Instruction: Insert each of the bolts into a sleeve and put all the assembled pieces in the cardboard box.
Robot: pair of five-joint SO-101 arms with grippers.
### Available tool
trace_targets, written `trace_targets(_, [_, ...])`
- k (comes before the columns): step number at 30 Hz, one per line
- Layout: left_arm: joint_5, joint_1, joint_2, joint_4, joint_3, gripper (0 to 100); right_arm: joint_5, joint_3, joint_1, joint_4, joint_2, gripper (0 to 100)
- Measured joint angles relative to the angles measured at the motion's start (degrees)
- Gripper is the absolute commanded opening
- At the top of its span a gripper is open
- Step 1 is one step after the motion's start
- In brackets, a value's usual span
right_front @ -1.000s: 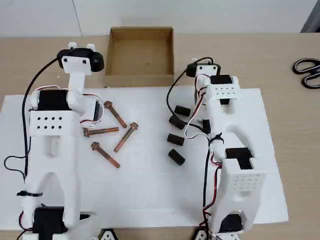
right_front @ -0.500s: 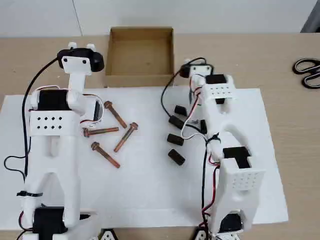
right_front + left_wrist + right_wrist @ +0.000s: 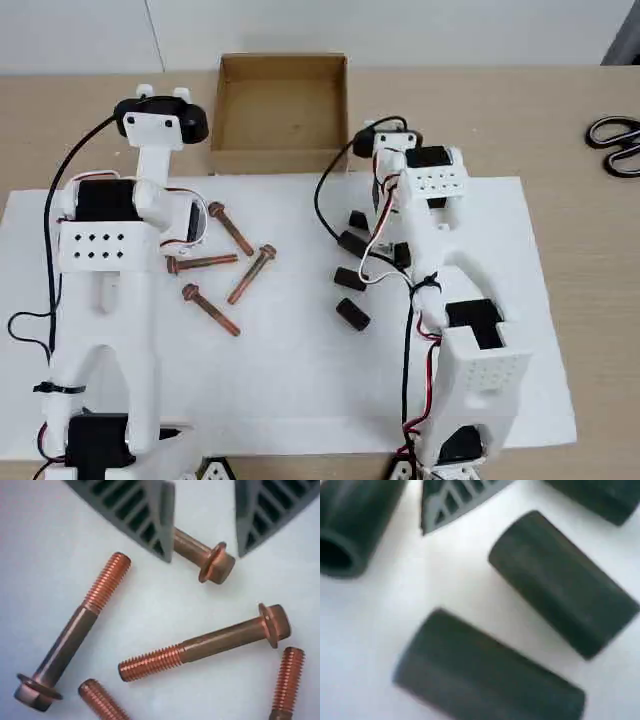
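Pale wooden worktop (image 3: pixel 560 200) carries a white sheet (image 3: pixel 300 380). Your five copper bolts (image 3: pixel 202 262) lie loose on its left part, and the black sleeves (image 3: pixel 350 279) lie near the middle, well apart from them. Your left hand (image 3: pixel 204 555) hangs wide open over one bolt (image 3: pixel 210 562), gripping nothing. Your right hand (image 3: pixel 455 502) sits close above the sleeves; you cannot tell how open it is. At the sheet's far edge sits the cardboard box (image 3: pixel 283 160).
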Motion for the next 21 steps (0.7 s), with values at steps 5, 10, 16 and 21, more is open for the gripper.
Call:
trace_targets(5, [0.0, 0.0, 0.0, 0.0, 0.0, 8, -0.2, 0.1, -0.1, 0.0, 0.0, 19.8])
trace_targets(10, [0.0, 0.0, 0.0, 0.0, 0.0, 8, -0.2, 0.7, 0.0, 0.0, 0.0, 19.8])
trace_targets(16, [0.0, 0.0, 0.0, 0.0, 0.0, 8, -0.2, 2.9, -0.4, -0.9, 0.0, 19.8])
trace_targets(21, [0.0, 0.0, 0.0, 0.0, 0.0, 8, -0.2, 4.0, -0.4, -2.2, -0.1, 18.4])
